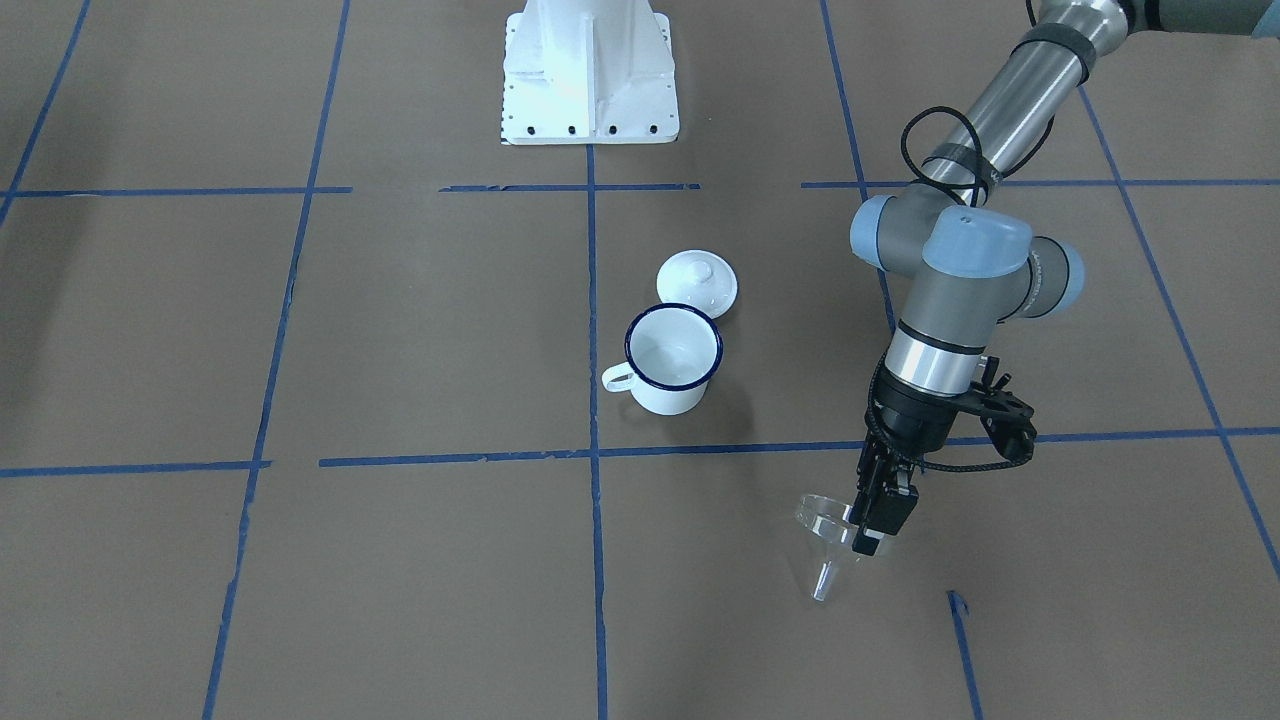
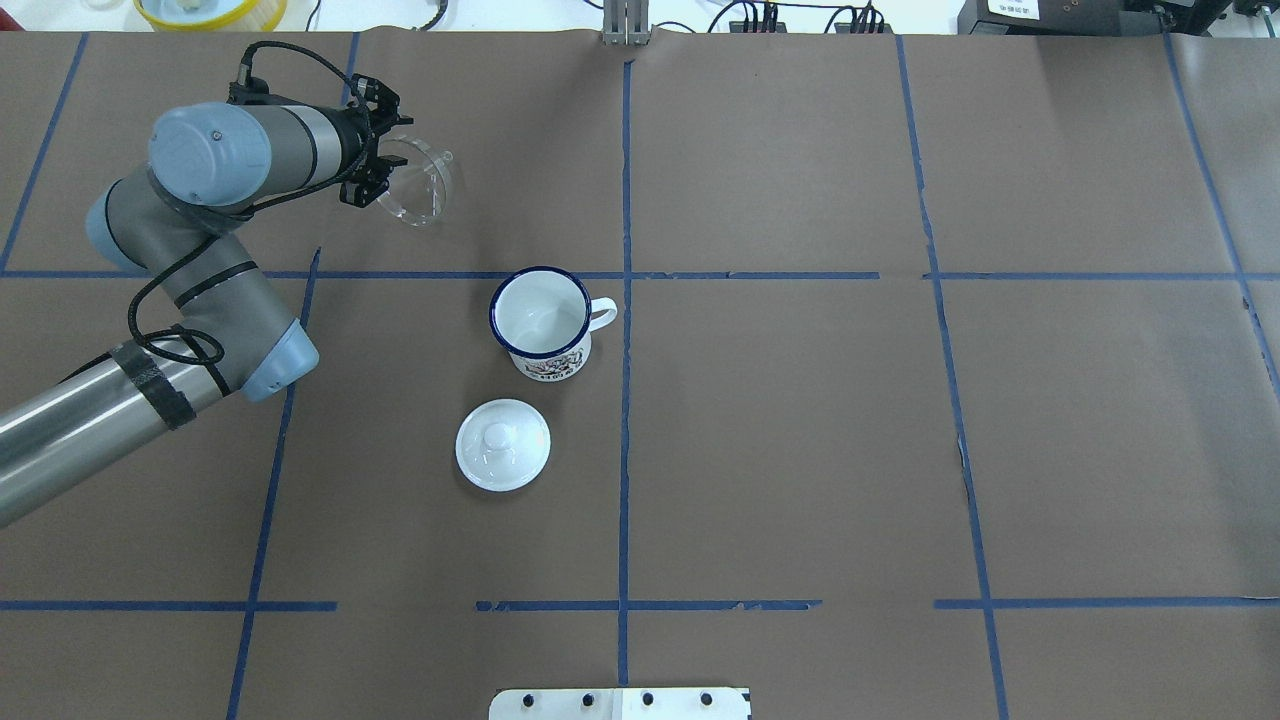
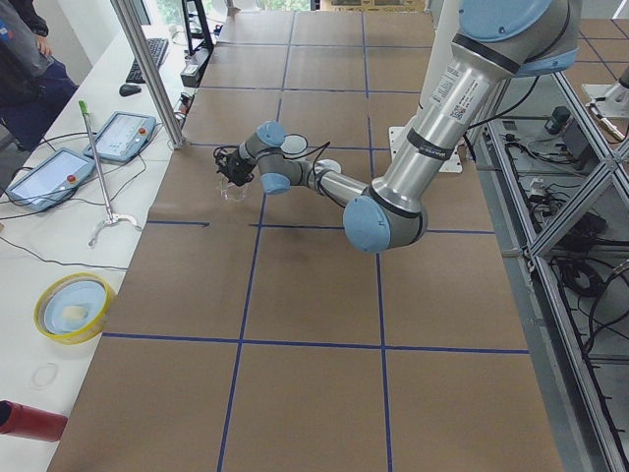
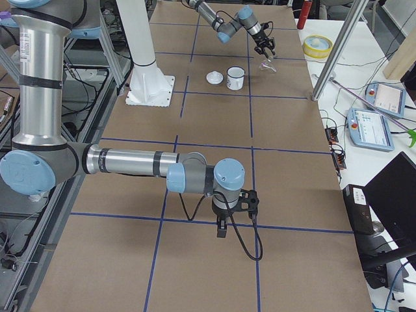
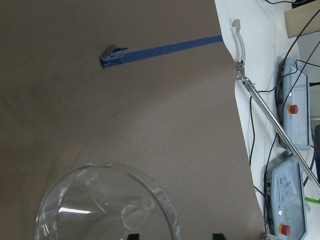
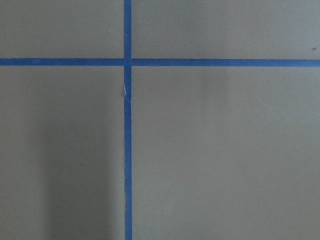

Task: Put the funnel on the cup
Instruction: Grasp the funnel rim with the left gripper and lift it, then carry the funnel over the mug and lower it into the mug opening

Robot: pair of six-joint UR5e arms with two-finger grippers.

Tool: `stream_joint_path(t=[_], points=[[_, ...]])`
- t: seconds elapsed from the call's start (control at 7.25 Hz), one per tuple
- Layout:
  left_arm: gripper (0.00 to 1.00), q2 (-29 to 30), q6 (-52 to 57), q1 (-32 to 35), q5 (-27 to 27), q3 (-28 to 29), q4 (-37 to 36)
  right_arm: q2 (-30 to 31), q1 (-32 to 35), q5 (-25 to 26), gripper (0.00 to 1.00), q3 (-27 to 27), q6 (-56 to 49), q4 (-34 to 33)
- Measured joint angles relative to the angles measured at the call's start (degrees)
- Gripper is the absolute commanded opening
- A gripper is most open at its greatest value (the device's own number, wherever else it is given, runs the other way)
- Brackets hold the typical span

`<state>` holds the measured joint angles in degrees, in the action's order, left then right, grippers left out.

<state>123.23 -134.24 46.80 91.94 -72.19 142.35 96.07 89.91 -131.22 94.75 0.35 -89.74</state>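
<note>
The clear funnel (image 1: 825, 545) is at my left gripper (image 1: 872, 522), which is half open and still closing on its rim. In the overhead view the funnel (image 2: 415, 185) and left gripper (image 2: 372, 165) are far and to the left of the cup. The funnel's bowl fills the bottom of the left wrist view (image 5: 105, 205). The cup (image 1: 672, 360), a white mug with a dark blue rim, stands upright and empty near the table's middle (image 2: 540, 315). My right gripper (image 4: 221, 227) shows only in the exterior right view, open and empty.
A round white lid (image 2: 503, 444) with a knob lies flat next to the cup, on the robot's side (image 1: 697, 283). The robot's white base (image 1: 588, 70) stands at the table's edge. Blue tape lines cross the brown table. Control pendants (image 5: 292, 107) lie beyond the far edge.
</note>
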Motion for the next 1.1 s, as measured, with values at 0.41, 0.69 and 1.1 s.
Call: stream_joint_path(t=[0.41, 0.69, 1.1], points=[[0.00, 0.26, -0.75, -0.01, -1.12, -0.02, 0.09, 0.00, 0.00, 0.00, 1.00, 0.00, 0.00, 0.00], [0.00, 0.31, -0.28, 0.16, -0.94, -2.25, -0.32, 0.00, 0.00, 0.00, 1.00, 0.00, 0.00, 0.00], [0.00, 0.75, 3.09, 2.09, 6.43, -18.14, -18.01, 0.00, 0.00, 0.00, 1.00, 0.00, 0.00, 0.00]])
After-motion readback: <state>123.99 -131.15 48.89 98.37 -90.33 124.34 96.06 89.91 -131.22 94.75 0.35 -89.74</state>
